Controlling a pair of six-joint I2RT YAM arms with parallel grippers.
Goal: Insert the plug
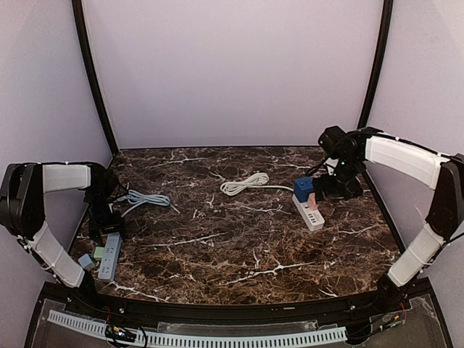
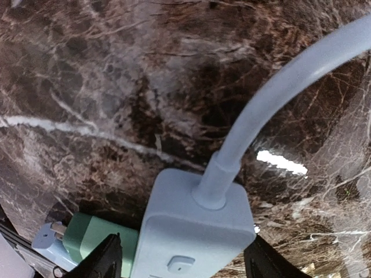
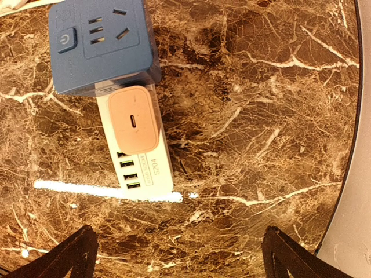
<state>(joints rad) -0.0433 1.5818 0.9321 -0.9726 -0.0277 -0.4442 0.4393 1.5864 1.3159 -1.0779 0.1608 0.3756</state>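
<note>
A light-blue power strip (image 1: pixel 109 259) lies at the table's left front; its cable end fills the left wrist view (image 2: pixel 194 231). A green plug (image 2: pixel 98 237) and a pale-blue plug (image 2: pixel 49 236) with bare prongs lie beside it on the left. My left gripper (image 2: pixel 182 263) is open and straddles the strip's cable end, fingers (image 2: pixel 107 258) apart from it. At right, a white power strip (image 3: pixel 145 168) carries a blue adapter (image 3: pixel 101 43) and a pink charger (image 3: pixel 133 119). My right gripper (image 3: pixel 179 255) is open and empty, hovering over the marble just past the strip's end.
A coiled white cable (image 1: pixel 244 183) lies at the centre back, and a coiled light-blue cable (image 1: pixel 145 199) lies at the left. The table's right rim (image 3: pixel 353 191) is close to my right gripper. Grey walls enclose the dark marble top (image 1: pixel 232 246).
</note>
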